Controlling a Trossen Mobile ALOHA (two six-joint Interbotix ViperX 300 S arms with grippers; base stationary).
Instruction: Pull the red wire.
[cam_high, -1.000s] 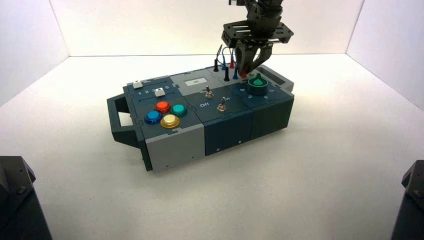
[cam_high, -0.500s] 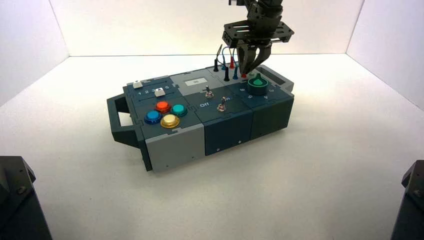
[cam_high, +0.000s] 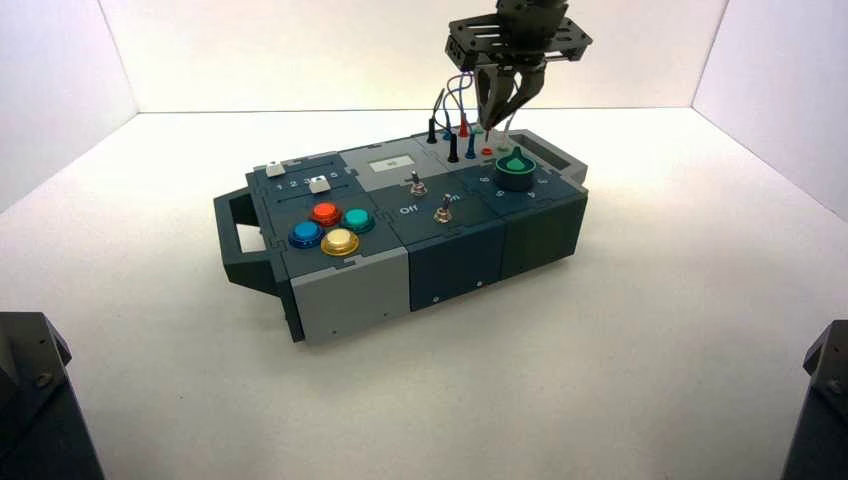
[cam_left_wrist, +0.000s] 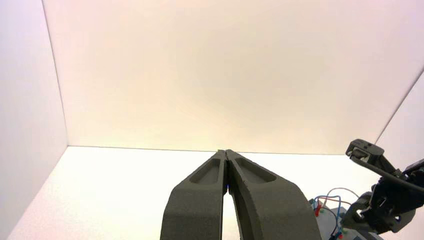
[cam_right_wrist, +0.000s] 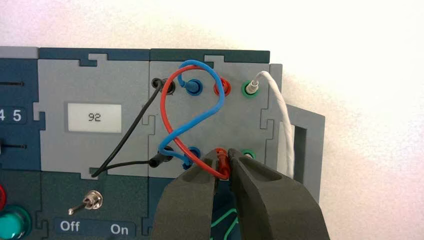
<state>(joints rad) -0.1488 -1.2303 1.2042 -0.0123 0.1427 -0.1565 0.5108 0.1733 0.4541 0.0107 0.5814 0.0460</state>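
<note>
The red wire (cam_right_wrist: 165, 107) arches in a loop over the box's socket field at the back right. One red plug (cam_right_wrist: 221, 87) sits in a far socket. My right gripper (cam_right_wrist: 223, 154) is shut on the other red plug (cam_right_wrist: 223, 162). In the high view the right gripper (cam_high: 492, 118) holds that plug raised above the box (cam_high: 350, 290), and the empty red socket (cam_high: 487, 151) shows below it. My left gripper (cam_left_wrist: 226, 152) is shut and empty, parked off to the left and away from the box.
A blue wire (cam_right_wrist: 210, 112), a black wire (cam_right_wrist: 131, 131) and a white wire (cam_right_wrist: 282, 120) share the socket field. A green knob (cam_high: 515, 170) stands just in front of the sockets. A small display (cam_right_wrist: 94, 118) reads 92. Toggle switches (cam_high: 418, 184) and coloured buttons (cam_high: 326, 213) lie further left.
My right gripper has risen from the socket field with the near red plug in it. The plug has come out and its red socket now shows bare.
</note>
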